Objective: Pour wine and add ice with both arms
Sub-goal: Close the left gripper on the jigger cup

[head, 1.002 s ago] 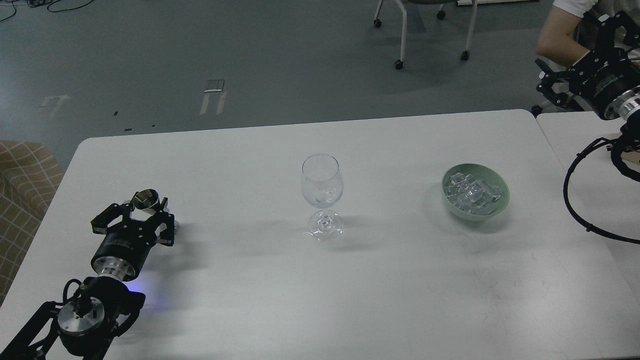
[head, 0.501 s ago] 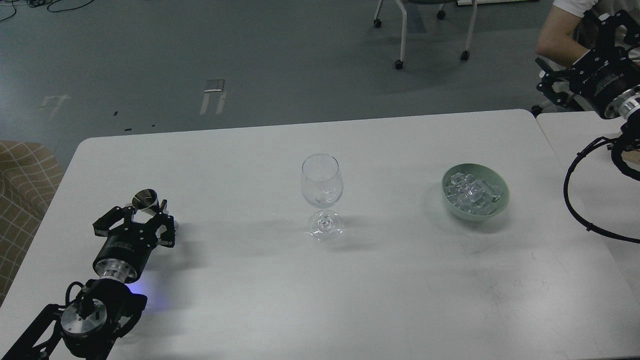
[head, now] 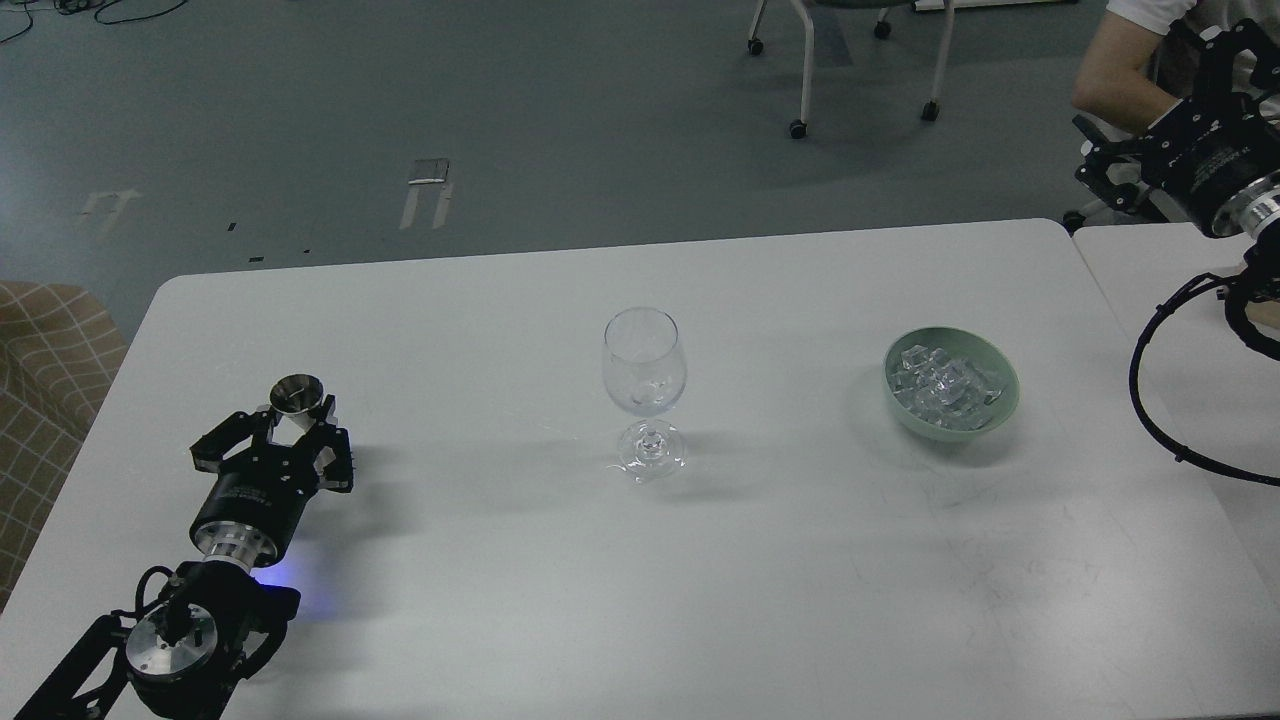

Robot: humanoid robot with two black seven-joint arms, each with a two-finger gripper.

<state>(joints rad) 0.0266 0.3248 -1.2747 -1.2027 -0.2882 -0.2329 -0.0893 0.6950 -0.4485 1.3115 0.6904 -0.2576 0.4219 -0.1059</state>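
The left gripper is clenched around a small metal cup, which stands upright with its open mouth above the fingers. It sits low over the white table, close to the table's left edge, and bare tabletop stretches to its right. Well off on that side, past the open stretch, a clear wine glass stands upright near the table's middle; it is empty. Farther right still, a green bowl holds the heaped ice, with free surface on all sides of it. The right gripper hangs beyond the table's far right corner, well apart from the bowl; its fingers are open.
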